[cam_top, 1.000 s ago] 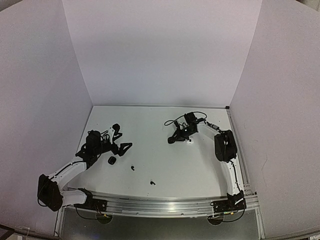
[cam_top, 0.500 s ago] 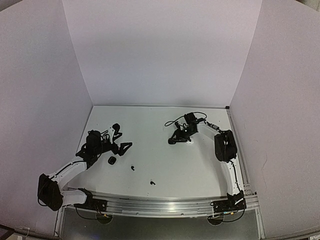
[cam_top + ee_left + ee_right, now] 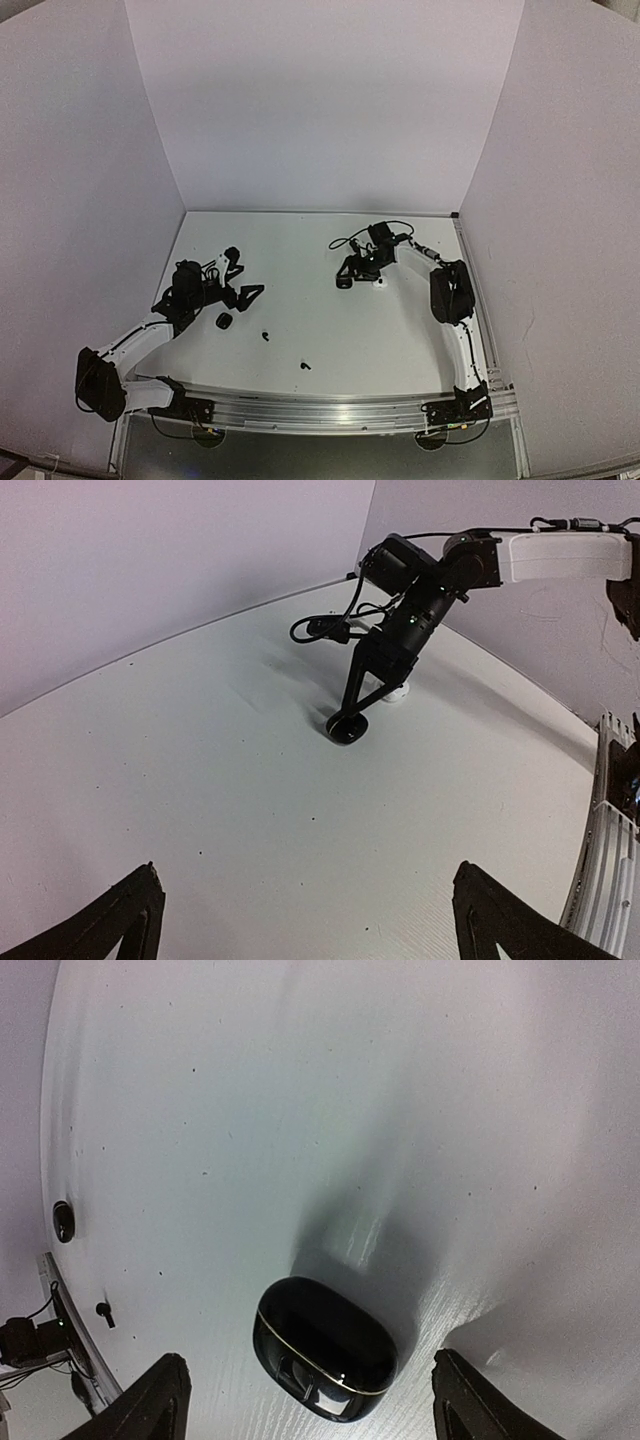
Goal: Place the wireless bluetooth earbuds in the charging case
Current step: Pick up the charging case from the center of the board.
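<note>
- Right jaws have spread since a second ago; then they were closed at the black case, now they stand apart with it between them.
- Wrist view: case lies on the white bench, clear of both fingers.
- Overhead view: right arm reaches in over the far middle of the bench, with a small white item just beside the jaws.
- Left jaws are wide apart and hold nothing, raised over the left side of the bench.
- Black earbud lies loose on the bench near the left jaws; second black earbud lies closer to the front rail.
- Both buds are well apart from the case.
- Dark rounded item rests beside the left jaws; too small to identify.
</note>
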You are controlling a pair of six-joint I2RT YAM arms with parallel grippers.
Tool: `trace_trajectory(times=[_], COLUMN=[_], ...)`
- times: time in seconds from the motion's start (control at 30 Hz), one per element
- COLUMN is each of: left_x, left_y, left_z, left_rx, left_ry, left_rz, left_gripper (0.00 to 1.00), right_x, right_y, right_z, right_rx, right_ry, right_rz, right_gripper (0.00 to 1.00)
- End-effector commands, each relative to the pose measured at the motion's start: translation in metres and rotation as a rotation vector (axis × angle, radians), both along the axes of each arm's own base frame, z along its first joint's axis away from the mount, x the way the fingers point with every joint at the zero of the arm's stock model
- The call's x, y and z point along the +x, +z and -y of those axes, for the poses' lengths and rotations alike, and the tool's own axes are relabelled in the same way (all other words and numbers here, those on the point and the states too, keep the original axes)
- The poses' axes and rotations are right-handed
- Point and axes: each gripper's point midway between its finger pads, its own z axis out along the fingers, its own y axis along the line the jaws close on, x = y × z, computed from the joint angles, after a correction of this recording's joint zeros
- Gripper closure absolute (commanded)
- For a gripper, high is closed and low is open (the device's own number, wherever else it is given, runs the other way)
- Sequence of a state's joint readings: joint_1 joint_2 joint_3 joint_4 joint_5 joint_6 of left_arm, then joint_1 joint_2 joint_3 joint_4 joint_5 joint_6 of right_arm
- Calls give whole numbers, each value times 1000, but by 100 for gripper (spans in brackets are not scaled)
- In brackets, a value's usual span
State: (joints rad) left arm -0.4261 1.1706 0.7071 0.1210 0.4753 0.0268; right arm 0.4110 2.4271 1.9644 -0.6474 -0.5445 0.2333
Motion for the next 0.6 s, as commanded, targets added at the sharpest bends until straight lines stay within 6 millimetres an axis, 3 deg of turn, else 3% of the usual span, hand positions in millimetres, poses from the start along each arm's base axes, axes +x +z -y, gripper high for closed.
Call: trace_trajectory(times=[0.0, 0.1, 0.27, 0.4, 0.57], left_x=[10, 12, -8, -17, -16], left_y=[6, -34, -103, -129, -155], left_z=[-4, -22, -73, -107, -124], left_rx=[46, 210, 591, 771, 857], left_ry=[33, 101, 146, 207, 243], left_rz=[6, -122, -369, -539, -673], left_gripper=[1, 1, 0, 0, 0], right_x=[15, 18, 10, -2, -13], right_y=[64, 106, 173, 192, 197], right_z=[-5, -18, -30, -34, -39], right_rx=[28, 71, 97, 67, 55], right_ry=[5, 47, 98, 128, 160], right_rz=[138, 240, 413, 488, 523], right_gripper=[20, 19, 18, 18, 18])
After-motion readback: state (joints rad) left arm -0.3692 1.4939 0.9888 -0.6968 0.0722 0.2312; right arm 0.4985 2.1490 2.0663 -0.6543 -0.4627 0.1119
